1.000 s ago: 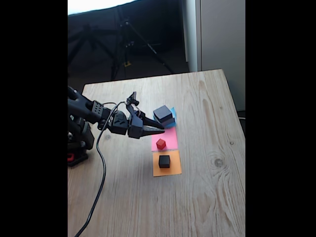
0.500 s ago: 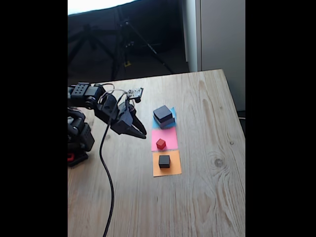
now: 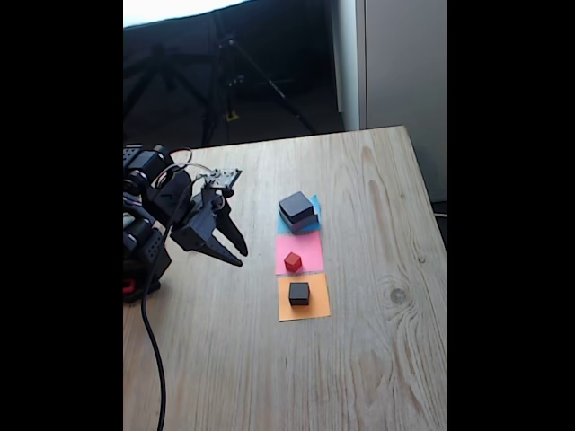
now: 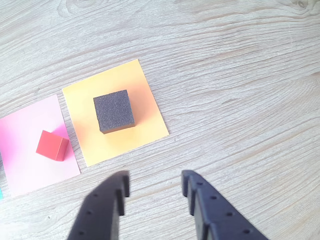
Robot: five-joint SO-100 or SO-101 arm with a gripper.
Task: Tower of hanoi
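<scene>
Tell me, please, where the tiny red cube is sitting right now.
In the fixed view the red cube sits on the pink paper square, between the blue square's stacked blocks and the small black cube on the orange square.

Table (image 4: pixel 250 75): wood, pale grain with visible knots, matt finish. Orange square (image 4: pixel 145 125) and pink square (image 4: pixel 20 155): thin flat paper, matt, smooth; the blue square (image 3: pixel 314 205) in the fixed view looks the same. Small black cube (image 4: pixel 114 110): fine-grained, slightly rough surface resembling foam, matt. Red cube (image 4: pixel 51 146): smooth faces, matt. Gripper (image 4: pixel 152 192): dark plastic, matt, with rows of small dimples along both fingers. Medium black block (image 3: pixel 296 206) and grey block (image 3: pixel 306 223): dull finish, texture too small to tell.
</scene>
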